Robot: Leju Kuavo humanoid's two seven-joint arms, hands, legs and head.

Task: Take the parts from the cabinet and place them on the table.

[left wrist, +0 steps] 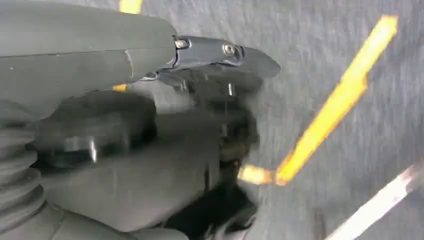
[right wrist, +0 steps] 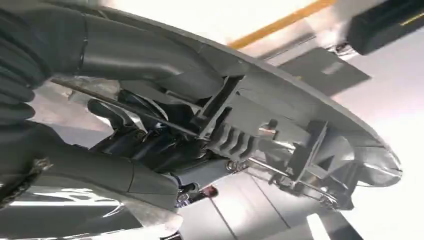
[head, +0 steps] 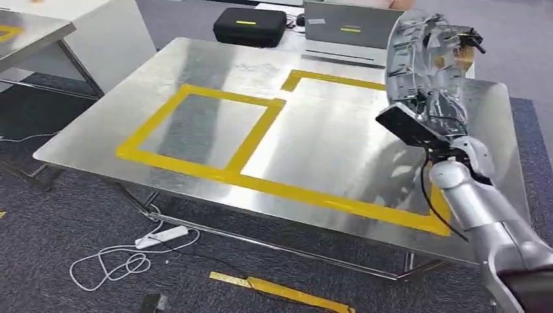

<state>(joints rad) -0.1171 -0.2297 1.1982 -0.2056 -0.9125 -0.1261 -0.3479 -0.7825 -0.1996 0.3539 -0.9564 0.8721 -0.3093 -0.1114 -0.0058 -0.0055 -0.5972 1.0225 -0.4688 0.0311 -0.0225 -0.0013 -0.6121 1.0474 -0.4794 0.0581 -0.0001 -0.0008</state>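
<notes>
Right hand [head: 443, 117] is up over the far right side of the shiny steel table [head: 195, 72], fingers wrapped around a long curved grey-silver moulded part [head: 424, 59] held upright above the surface (ribbed bracing and clips on its inner face show clearly from the wrist, [right wrist: 280, 125]). The part hangs above the larger of the two yellow tape rectangles [head: 274, 186], not touching the table. Left hand [left wrist: 150, 150] is down by the grey carpet [left wrist: 325, 45], blurred, so how its fingers sit I can't tell. Beyond the table: a black zipped case [head: 250, 26] and a grey laptop [head: 345, 29].
</notes>
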